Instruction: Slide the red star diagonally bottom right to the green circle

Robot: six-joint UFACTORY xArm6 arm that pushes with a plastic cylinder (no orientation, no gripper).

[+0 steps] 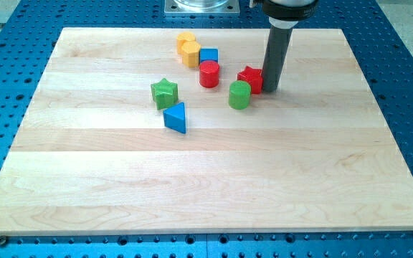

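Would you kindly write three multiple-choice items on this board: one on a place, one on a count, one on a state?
1. Where is my tip relative to the red star?
A. at its right side in the view
B. far to its left
C. below the blue triangle

2. How many green blocks are there?
A. one
B. two
C. four

3. How do the red star and green circle lie?
A. at opposite board edges
B. stacked
C. close together, star to the circle's upper right

Answers:
1 A: the rod stands against the star's right edge.
2 B: only the green star and green circle are green.
3 C: the circle sits just below-left of the star, both flat on the board.
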